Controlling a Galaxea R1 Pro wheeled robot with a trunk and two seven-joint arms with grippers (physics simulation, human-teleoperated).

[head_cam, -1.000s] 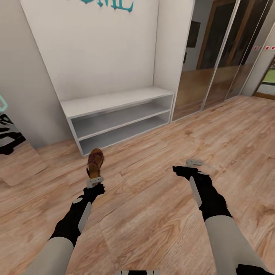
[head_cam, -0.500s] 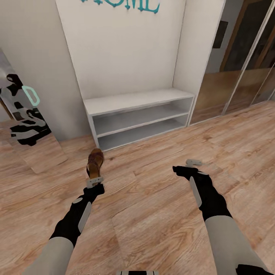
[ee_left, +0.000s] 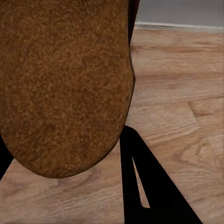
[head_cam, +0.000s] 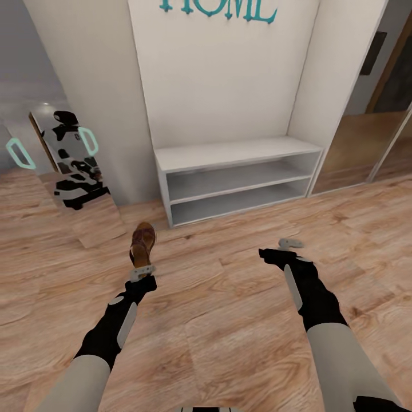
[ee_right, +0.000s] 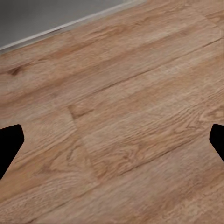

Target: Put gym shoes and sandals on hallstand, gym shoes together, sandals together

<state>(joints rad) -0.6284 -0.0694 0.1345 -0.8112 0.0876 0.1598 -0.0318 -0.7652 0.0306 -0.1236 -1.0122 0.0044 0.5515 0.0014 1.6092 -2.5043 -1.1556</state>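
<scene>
We note the left gripper [head_cam: 141, 269] clamped on one brown sandal [head_cam: 142, 243], held above the corridor floor [head_cam: 229, 297] just short of the hallstand [head_cam: 237, 154]. Our right gripper [head_cam: 280, 249] hangs spread wide, empty, near the hallstand's front.

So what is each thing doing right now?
Sandal: held in the left tool, off the floor.
Right tool: open, holding nothing.
Shoe rack: top and both shelves bare.
Floor: no other shoes seen on it.
</scene>
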